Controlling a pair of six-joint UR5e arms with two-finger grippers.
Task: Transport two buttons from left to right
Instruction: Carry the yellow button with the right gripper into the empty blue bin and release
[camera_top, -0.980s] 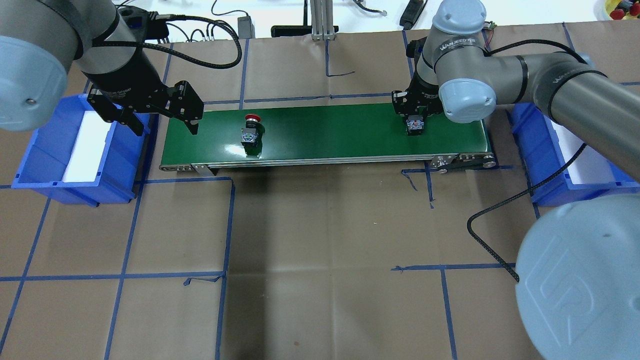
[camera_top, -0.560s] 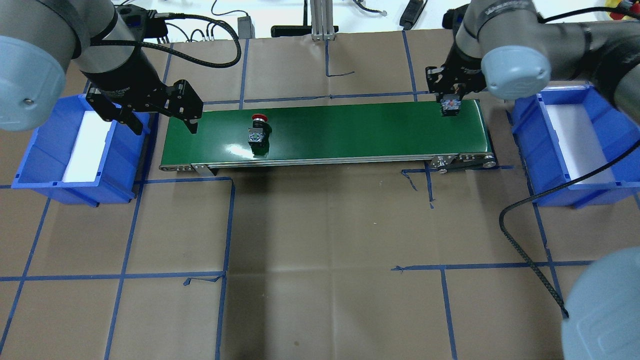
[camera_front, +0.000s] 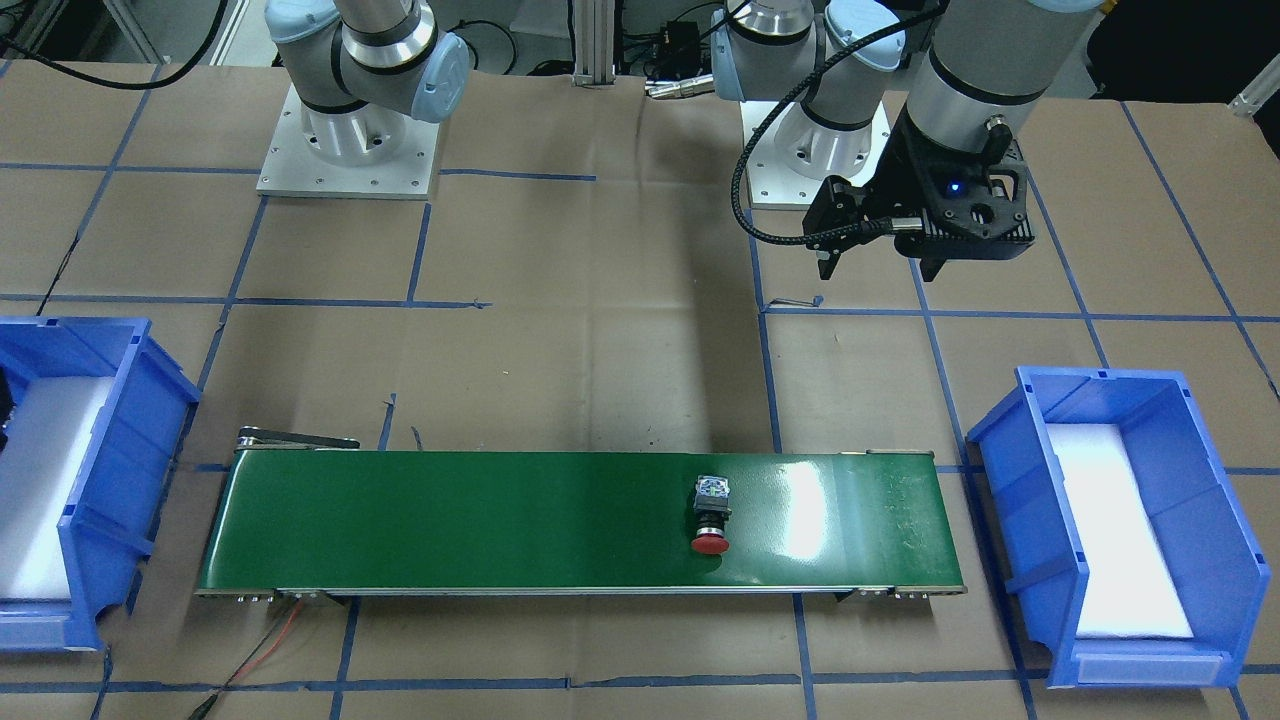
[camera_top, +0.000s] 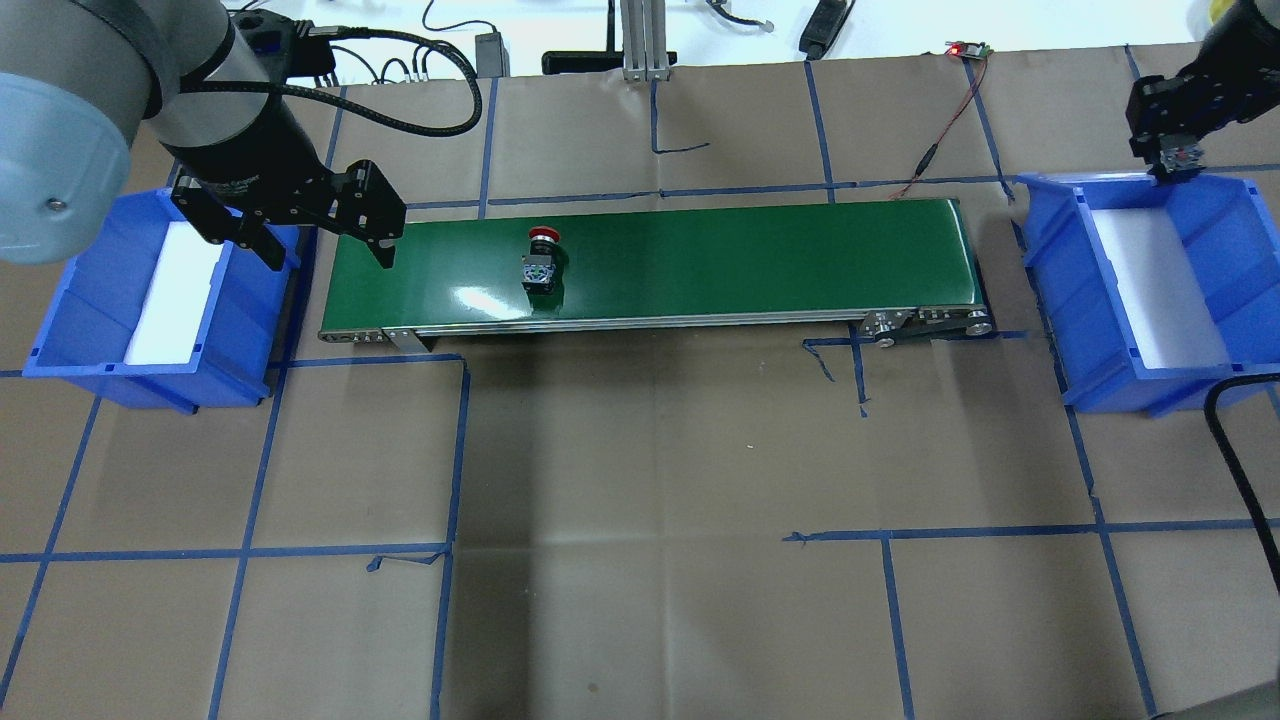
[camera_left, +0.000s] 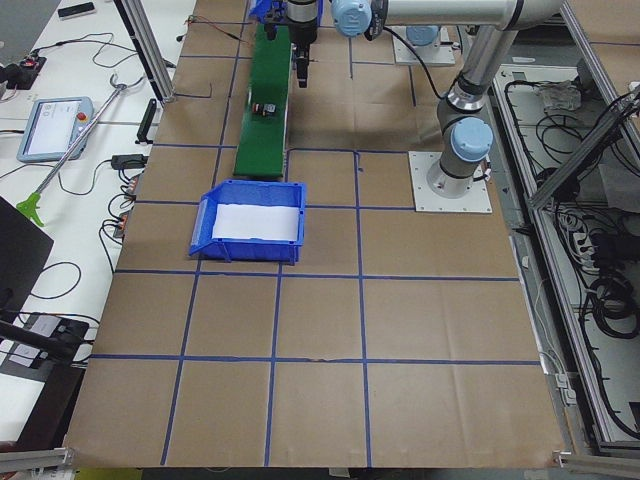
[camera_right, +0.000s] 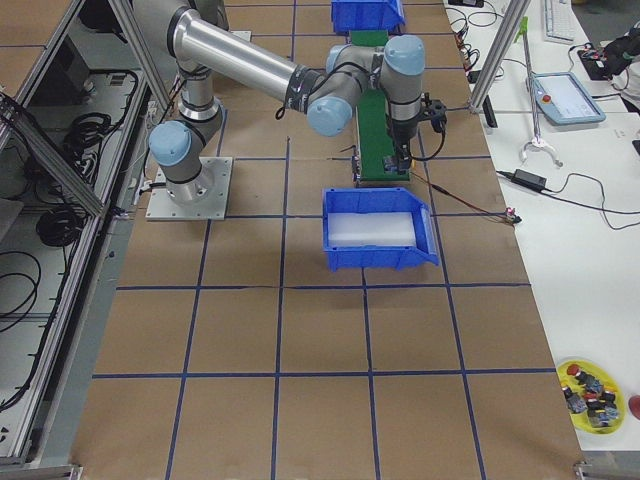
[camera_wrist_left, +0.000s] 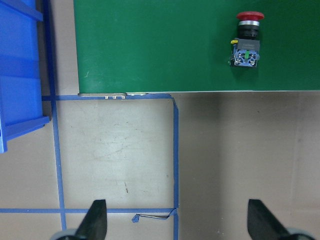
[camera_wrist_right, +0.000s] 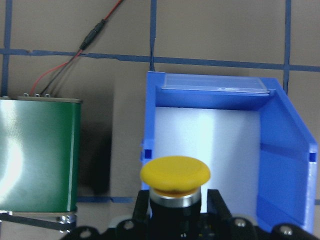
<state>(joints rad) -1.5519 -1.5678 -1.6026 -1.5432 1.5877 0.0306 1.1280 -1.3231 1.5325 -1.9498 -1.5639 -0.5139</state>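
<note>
Brown paper-covered table (camera_top: 640, 480), red-capped push button (camera_top: 541, 258) lying left of middle on green conveyor belt (camera_top: 750, 250), left fingers (camera_wrist_left: 96, 220) spread empty, right fingers (camera_wrist_right: 217, 207) gripping yellow-capped push button (camera_wrist_right: 175, 175) above far rim of right blue bin (camera_top: 1060, 270).

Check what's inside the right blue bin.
Only a white pad shows inside the bin; its near wall hides a strip. The right end effector holds the yellow button beside the rim.

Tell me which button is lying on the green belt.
The red-capped button, on its side on the belt; the yellow-capped button is gripped in the right end effector.
</note>
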